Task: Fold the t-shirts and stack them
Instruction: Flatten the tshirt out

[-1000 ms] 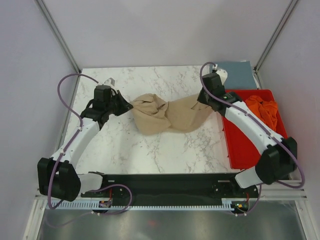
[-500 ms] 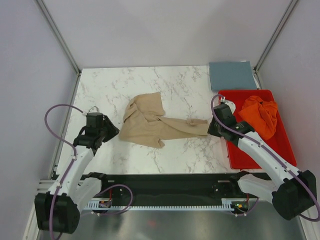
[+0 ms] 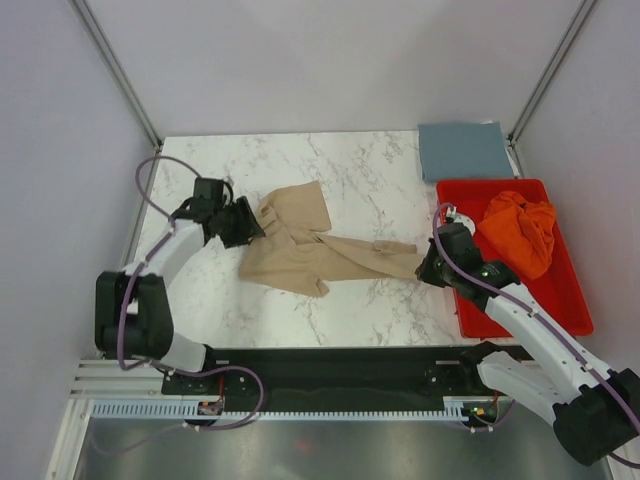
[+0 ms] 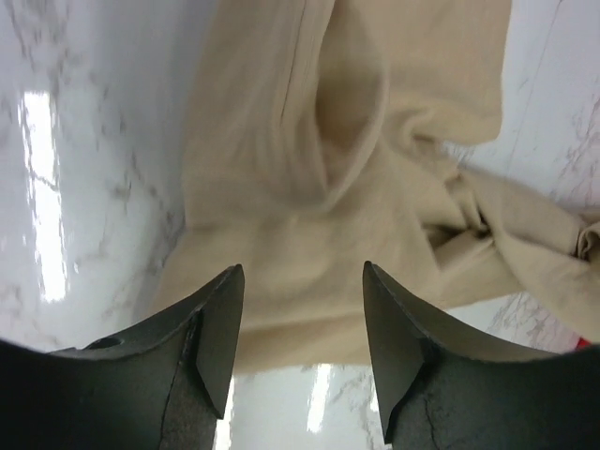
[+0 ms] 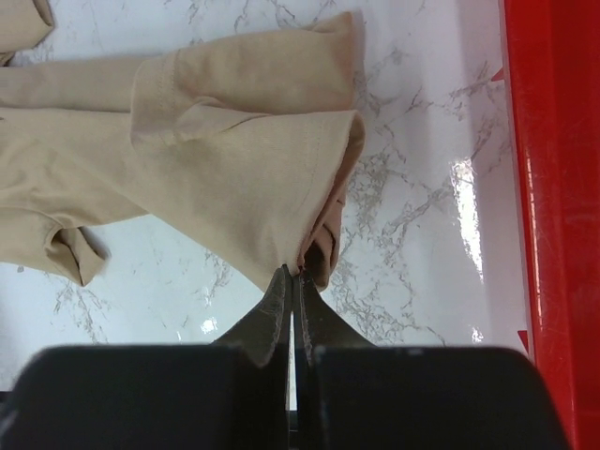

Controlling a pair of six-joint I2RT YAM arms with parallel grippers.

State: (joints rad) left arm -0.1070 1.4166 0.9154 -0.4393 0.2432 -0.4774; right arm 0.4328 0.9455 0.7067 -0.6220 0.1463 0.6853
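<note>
The right gripper (image 5: 292, 274) has its two fingers pressed together, the tips pinching the lower hem corner of the tan shirt (image 5: 216, 159). The shirt's sleeve lies spread on the marble table (image 5: 412, 216), left of the red tray (image 5: 553, 187) and not touching it.

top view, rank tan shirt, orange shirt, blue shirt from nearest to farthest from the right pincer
From the right pincer:
1. tan shirt, to its left, its end pinched in the pincer.
2. orange shirt, to its right, in the tray.
3. blue shirt, at the far right corner.
</note>
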